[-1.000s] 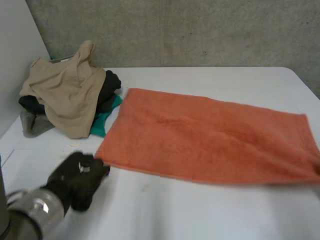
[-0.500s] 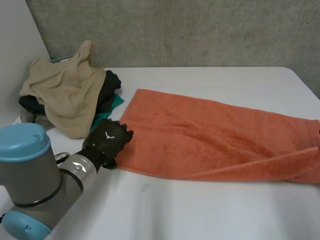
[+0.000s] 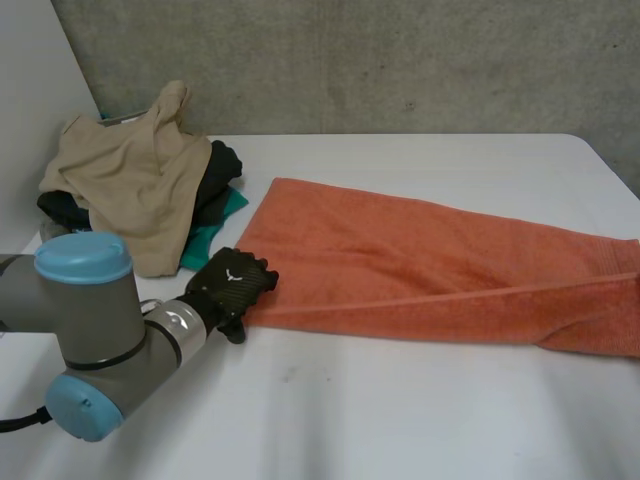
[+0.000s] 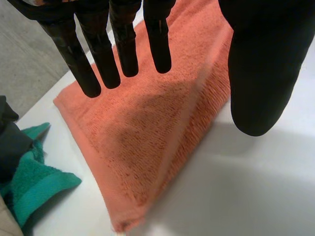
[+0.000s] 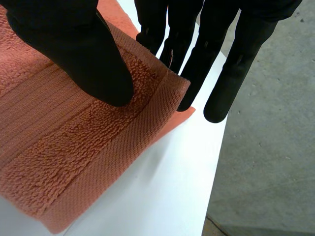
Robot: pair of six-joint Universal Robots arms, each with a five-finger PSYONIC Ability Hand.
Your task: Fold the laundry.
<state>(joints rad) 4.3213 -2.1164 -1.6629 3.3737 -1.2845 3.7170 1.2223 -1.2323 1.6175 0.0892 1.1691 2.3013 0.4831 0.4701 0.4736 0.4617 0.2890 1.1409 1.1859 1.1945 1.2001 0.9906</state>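
The orange towel [image 3: 430,275] lies across the white table [image 3: 400,420], doubled once along its length; the left hand [image 3: 232,285] hangs over the towel's left end, its fingers [image 4: 101,54] straight and spread, thumb held apart, gripping nothing; at the towel's right end the right hand [image 5: 74,44] pinches the upper layer's corner between thumb and straight fingers; just beside the towel's left end sits a heap of clothes [image 3: 135,200], tan, dark and green; I'd say one fold is made, with further folds and the whole heap still to do.
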